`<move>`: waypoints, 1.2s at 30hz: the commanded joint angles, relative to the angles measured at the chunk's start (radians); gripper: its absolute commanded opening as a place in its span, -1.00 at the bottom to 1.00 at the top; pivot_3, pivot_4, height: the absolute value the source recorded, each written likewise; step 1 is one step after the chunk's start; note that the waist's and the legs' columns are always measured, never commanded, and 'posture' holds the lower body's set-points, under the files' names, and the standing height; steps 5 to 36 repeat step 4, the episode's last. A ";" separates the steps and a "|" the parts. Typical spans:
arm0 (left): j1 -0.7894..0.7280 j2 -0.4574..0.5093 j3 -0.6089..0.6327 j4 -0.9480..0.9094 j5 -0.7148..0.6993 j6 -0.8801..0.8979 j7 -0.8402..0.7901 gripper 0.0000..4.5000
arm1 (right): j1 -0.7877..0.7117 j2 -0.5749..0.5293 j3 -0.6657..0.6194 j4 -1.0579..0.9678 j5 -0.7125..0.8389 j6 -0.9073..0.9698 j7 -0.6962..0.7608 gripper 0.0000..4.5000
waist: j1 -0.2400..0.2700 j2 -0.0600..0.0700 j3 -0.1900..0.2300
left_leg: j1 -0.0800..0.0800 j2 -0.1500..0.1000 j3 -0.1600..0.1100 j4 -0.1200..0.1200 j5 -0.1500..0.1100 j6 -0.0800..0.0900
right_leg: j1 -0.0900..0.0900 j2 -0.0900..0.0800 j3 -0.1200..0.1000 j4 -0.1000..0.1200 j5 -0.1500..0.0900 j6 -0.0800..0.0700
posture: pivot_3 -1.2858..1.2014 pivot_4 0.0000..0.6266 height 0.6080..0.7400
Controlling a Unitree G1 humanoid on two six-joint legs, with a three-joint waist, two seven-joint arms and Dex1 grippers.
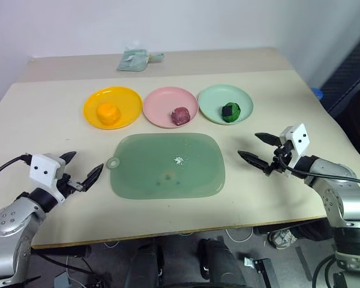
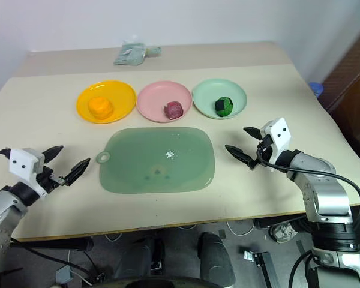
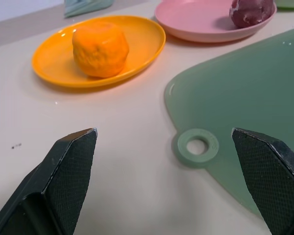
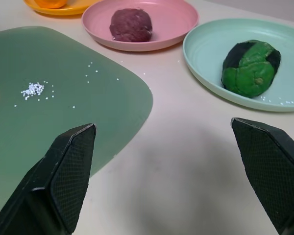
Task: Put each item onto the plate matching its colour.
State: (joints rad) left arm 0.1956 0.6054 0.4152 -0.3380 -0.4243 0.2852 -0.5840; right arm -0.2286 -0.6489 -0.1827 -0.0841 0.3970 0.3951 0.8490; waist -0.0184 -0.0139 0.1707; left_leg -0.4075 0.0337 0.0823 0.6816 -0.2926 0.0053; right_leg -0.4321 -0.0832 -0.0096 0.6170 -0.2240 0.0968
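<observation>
L fingers [image 1: 79, 171] & R fingers [image 1: 259, 149] wide apart, both empty

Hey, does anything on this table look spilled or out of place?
Yes: a small scatter of white grains lies on the green board, with a few more beside the green lump on the mint plate.

Bright, even overhead light is washing the beige table [image 1: 48, 114], leaving only soft shadows under the plates and a faint sheen glinting off the translucent green board [image 1: 168, 167], while both wrist views are staying crisp, without motion blur.
</observation>
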 commanded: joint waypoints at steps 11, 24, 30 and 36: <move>0.010 -0.016 0.008 -0.094 -0.010 0.031 0.035 1.00 | -0.050 0.006 0.011 0.009 0.002 -0.021 -0.006 0.99 | 0.005 0.000 0.000 | 0.000 0.000 0.000 0.000 0.000 0.000 | 0.000 0.000 0.000 0.000 0.000 0.000 | 0.03 -0.52 1.00; 0.010 -0.016 0.008 -0.094 -0.010 0.031 0.035 1.00 | -0.050 0.006 0.011 0.009 0.002 -0.021 -0.006 0.99 | 0.005 0.000 0.000 | 0.000 0.000 0.000 0.000 0.000 0.000 | 0.000 0.000 0.000 0.000 0.000 0.000 | 0.03 -0.52 1.00; 0.010 -0.016 0.008 -0.094 -0.010 0.031 0.035 1.00 | -0.050 0.006 0.011 0.009 0.002 -0.021 -0.006 0.99 | 0.005 0.000 0.000 | 0.000 0.000 0.000 0.000 0.000 0.000 | 0.000 0.000 0.000 0.000 0.000 0.000 | 0.03 -0.52 1.00; 0.010 -0.016 0.008 -0.094 -0.010 0.031 0.035 1.00 | -0.050 0.006 0.011 0.009 0.002 -0.021 -0.006 0.99 | 0.005 0.000 0.000 | 0.000 0.000 0.000 0.000 0.000 0.000 | 0.000 0.000 0.000 0.000 0.000 0.000 | 0.03 -0.52 1.00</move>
